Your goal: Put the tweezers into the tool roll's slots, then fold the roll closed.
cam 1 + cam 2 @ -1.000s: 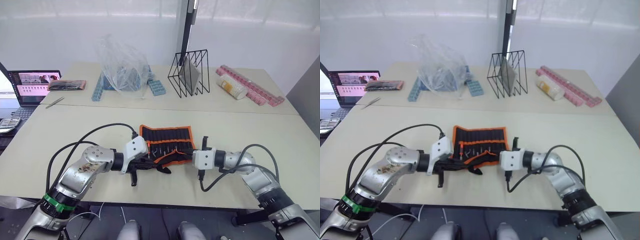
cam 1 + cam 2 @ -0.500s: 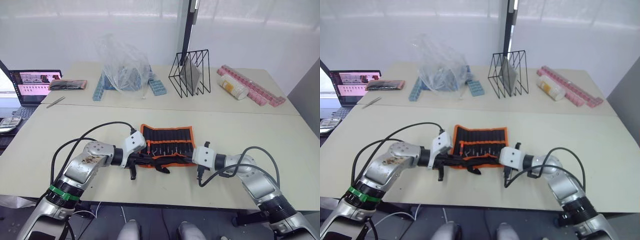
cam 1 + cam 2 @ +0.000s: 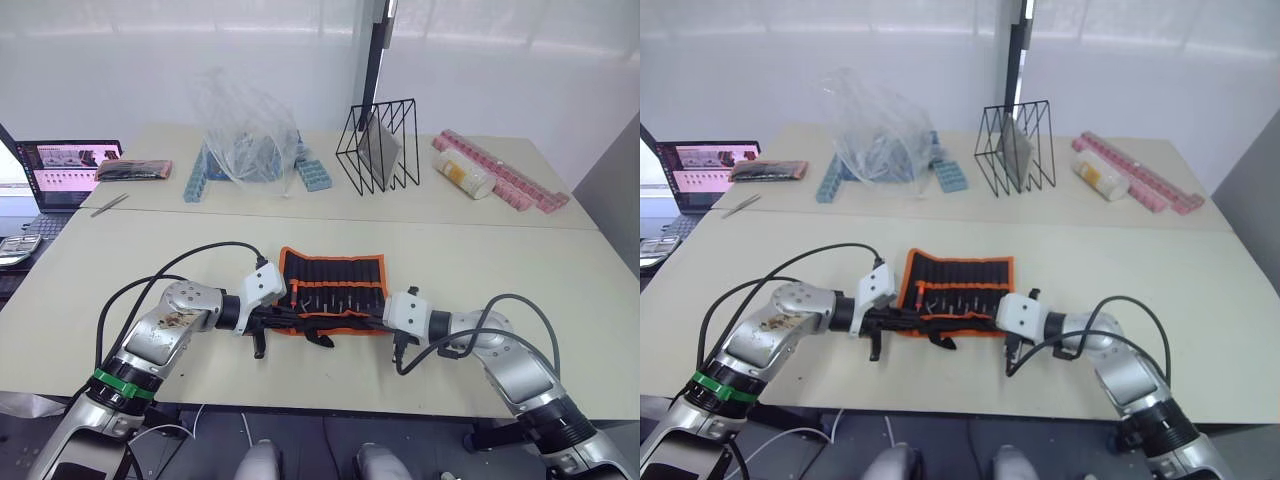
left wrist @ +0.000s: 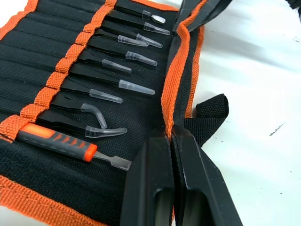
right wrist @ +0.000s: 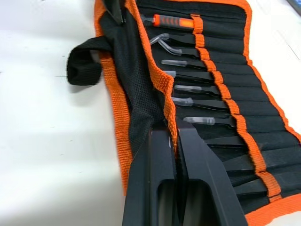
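The tool roll [image 3: 335, 290], black fabric with orange edging, lies open near the table's front edge. Several black tweezers [image 4: 101, 66] with clear tip caps sit in its slots [image 5: 221, 101], beside an orange-handled tool [image 4: 56, 140]. At the roll's near left corner, my left gripper [image 3: 290, 322] is shut on the orange-edged near flap [image 4: 176, 84]. My right gripper [image 3: 377, 322] is shut on the same flap edge [image 5: 160, 80] at the near right. A black strap [image 3: 323, 340] trails from the near edge.
At the back stand a black wire rack [image 3: 380, 145], a crumpled clear plastic bag [image 3: 245, 130] over blue blocks, and pink strips with a bottle [image 3: 495, 175]. A laptop [image 3: 65, 170], an orange-edged packet [image 3: 135, 170] and a silver tweezer [image 3: 110, 204] are far left.
Both grippers have kept their pinch on the near flap. The right gripper has turned, and the flap now lies lower and flatter.
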You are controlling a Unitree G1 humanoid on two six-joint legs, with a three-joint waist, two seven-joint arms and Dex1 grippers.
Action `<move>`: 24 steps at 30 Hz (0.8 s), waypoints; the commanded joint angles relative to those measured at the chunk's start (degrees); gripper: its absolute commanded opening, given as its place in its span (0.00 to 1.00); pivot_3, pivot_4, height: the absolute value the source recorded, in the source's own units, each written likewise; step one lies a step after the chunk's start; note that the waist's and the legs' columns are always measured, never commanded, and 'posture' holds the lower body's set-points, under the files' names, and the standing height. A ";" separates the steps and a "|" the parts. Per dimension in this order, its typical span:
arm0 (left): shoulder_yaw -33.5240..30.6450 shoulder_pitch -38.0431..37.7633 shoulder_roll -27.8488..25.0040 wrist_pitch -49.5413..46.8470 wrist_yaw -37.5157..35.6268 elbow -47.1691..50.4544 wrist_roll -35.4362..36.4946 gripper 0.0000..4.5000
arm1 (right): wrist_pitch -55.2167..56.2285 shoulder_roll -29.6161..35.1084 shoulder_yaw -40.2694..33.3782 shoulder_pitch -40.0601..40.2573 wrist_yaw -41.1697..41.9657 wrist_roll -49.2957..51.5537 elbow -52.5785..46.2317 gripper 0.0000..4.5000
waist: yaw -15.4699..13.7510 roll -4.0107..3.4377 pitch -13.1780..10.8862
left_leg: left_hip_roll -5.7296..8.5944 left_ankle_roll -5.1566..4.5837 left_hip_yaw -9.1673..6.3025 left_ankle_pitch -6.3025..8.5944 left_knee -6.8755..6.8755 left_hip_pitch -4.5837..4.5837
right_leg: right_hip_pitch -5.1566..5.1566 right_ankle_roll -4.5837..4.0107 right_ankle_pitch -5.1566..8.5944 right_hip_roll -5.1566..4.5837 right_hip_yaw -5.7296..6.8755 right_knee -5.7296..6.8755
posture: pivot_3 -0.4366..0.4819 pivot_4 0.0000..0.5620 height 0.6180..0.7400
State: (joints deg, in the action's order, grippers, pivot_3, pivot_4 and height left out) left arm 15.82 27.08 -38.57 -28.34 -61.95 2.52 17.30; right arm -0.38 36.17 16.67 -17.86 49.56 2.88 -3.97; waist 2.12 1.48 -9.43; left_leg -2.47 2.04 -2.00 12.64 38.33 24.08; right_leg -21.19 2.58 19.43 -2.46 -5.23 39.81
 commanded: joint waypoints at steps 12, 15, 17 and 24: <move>-2.58 1.86 -0.74 3.40 0.27 -1.51 -3.26 0.00 | -4.30 -0.30 -7.64 0.98 0.85 6.10 -6.11 0.63 | 0.01 0.00 -0.01 | 0.00 0.00 -0.01 0.00 0.00 0.04 | -0.02 0.00 0.00 0.00 0.00 0.00 | 0.48 0.27 0.71; -2.67 2.03 -0.39 3.00 -0.12 -1.81 -3.00 0.00 | -4.88 0.02 -7.36 1.36 2.95 7.70 -9.24 0.63 | 0.00 -0.01 -0.01 | -0.01 0.00 -0.02 0.00 0.00 0.04 | -0.02 0.00 0.00 0.01 0.01 -0.01 | 0.48 0.27 0.71; -2.39 1.97 -0.33 3.31 -0.25 -2.24 -3.52 0.00 | -5.27 -0.51 -6.87 1.13 3.58 8.35 -10.49 0.51 | 0.00 -0.01 -0.01 | 0.00 0.00 -0.03 0.00 0.00 0.04 | -0.02 0.00 0.00 0.01 0.02 -0.02 | 0.48 0.27 0.71; -2.41 2.55 0.21 2.98 -0.26 -2.85 -3.91 0.00 | -5.83 -2.49 -2.67 0.14 4.72 6.82 -12.46 0.00 | 0.02 -0.01 -0.01 | 0.00 0.00 -0.03 0.00 0.00 0.05 | -0.02 0.00 0.00 0.01 0.03 -0.03 | 0.48 0.27 0.71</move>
State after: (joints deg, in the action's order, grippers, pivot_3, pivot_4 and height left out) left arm 14.60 28.53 -38.43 -25.97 -61.99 -0.96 13.44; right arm -6.44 34.00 13.64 -17.00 54.14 10.01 -14.53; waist 2.14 1.47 -9.44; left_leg -2.47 2.04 -2.03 12.64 38.33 24.13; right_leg -21.21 2.58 19.43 -2.45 -5.20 39.79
